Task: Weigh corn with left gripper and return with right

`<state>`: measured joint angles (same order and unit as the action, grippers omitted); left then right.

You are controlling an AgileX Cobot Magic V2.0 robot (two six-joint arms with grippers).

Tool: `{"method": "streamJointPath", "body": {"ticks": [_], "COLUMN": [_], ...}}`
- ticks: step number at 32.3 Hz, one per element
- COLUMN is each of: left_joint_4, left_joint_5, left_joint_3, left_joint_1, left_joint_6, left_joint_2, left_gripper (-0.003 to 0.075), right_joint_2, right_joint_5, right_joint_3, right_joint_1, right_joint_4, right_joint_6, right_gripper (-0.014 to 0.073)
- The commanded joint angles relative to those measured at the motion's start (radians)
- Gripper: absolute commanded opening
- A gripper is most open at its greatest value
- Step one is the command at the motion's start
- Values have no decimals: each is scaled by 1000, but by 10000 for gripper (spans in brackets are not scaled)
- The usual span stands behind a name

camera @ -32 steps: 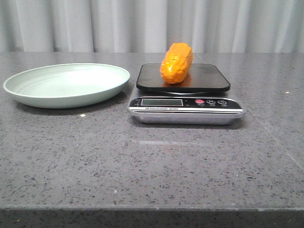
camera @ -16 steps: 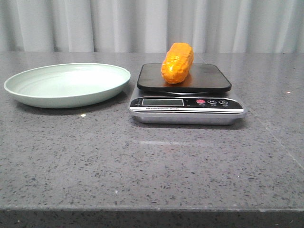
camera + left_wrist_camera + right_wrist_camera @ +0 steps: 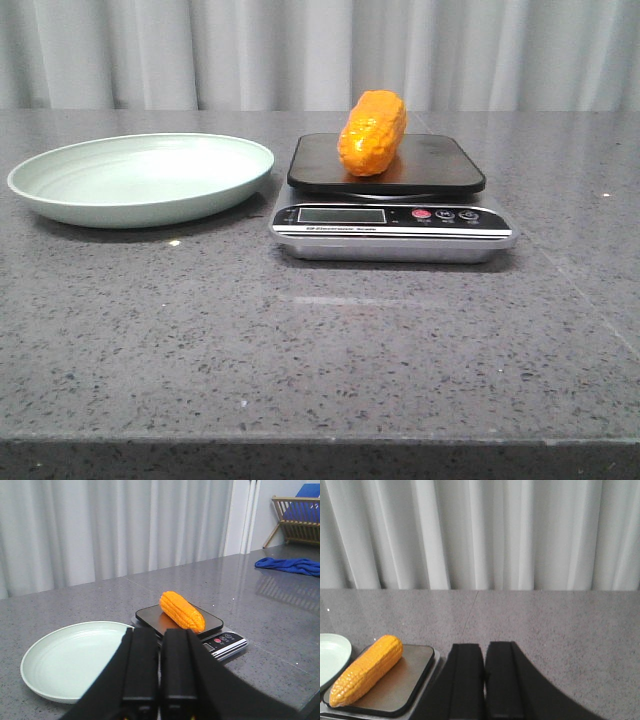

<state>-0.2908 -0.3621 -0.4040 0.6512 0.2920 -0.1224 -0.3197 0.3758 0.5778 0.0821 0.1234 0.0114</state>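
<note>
Orange-yellow corn [image 3: 372, 132]; pale green plate [image 3: 60, 200]; black-topped silver scale [image 3: 440, 165].

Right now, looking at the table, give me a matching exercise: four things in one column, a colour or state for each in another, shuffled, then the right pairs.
Things:
1. corn
2. plate
3. scale platform
4. left gripper

States:
A. pale green, nothing in it
B. fingers closed together, holding nothing
C. orange, lying on the scale
D. black, carrying the cob

Pairs: 1-C, 2-A, 3-D, 4-B
</note>
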Motion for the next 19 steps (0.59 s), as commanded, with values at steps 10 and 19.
{"method": "streamJointPath", "body": {"ticks": [10,19], "left_joint_4": [-6,-6], "left_joint_5": [76,76], "left_joint_3": [-27,-27], "left_joint_1": [7,7], "left_joint_6": [0,0], "left_joint_2": [-14,-14], "left_gripper": [127,127], "right_joint_2": [-202,-464], "right_joint_5": [-2,-35], "right_joint_3": [38,135], "right_joint_1": [72,300], "right_joint_4": [211,232], "right_joint_6": [40,40], "right_gripper": [274,577]}}
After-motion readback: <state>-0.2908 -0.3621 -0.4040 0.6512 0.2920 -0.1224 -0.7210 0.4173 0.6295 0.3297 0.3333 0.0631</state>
